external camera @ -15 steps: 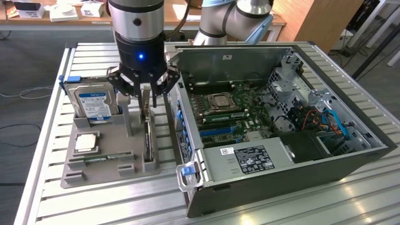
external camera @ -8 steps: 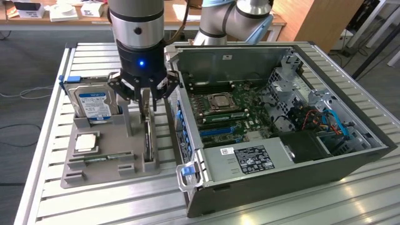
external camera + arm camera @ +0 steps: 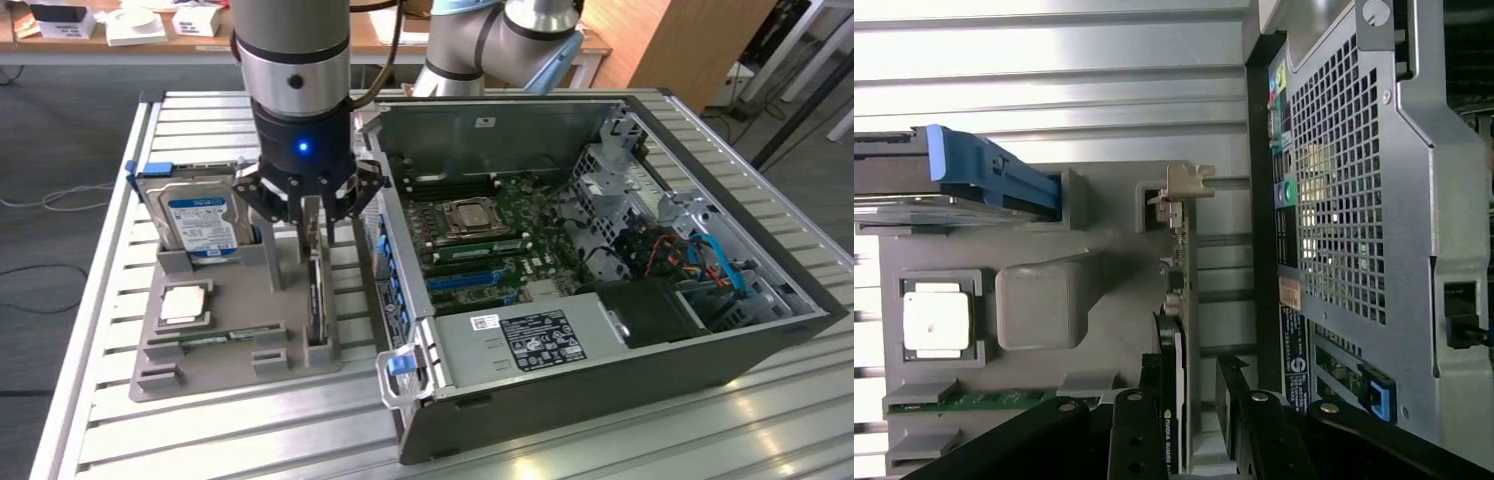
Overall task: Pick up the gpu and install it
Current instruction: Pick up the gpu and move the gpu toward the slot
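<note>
On the desk (image 3: 200, 430) sits a gray tray (image 3: 160, 380). In it lie a memory stick (image 3: 220, 339) and a square chip (image 3: 184, 305). At 3 o'clock from the chip, the gpu (image 3: 316, 295) stands on its edge in a slot. The tool (image 3: 312, 225) is low over its top edge, spread apart around the card, not squeezing it. At 9 o'clock from the tool stands the hard drive (image 3: 200, 215). At 3 o'clock is the open computer case (image 3: 641, 375).
</note>
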You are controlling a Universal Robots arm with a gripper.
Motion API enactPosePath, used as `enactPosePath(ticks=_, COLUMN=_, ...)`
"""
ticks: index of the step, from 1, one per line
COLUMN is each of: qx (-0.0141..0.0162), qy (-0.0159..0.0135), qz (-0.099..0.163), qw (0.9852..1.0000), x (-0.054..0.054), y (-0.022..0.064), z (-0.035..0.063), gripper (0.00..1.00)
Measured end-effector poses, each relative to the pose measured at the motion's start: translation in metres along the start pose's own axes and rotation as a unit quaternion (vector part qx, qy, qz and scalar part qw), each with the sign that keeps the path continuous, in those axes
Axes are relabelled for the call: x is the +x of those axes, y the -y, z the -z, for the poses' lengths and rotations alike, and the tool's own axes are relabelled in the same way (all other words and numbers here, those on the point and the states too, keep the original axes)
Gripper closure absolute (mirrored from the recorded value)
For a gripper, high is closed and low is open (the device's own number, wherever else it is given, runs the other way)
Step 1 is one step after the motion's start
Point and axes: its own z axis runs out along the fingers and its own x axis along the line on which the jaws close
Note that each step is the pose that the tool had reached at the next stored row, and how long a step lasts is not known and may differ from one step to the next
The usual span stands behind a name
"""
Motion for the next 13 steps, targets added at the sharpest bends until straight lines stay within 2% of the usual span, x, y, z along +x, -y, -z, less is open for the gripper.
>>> enactPosePath(ticks=6, qx=-0.0001, qy=0.0, qz=0.0, qw=1.0, x=0.0002, y=0.0007, z=-0.0013, gripper=0.64)
enactPosePath(ticks=13, qx=0.0, qy=0.0001, qz=0.001, qw=1.0, x=0.0036, y=0.0093, z=-0.0007, gripper=0.64)
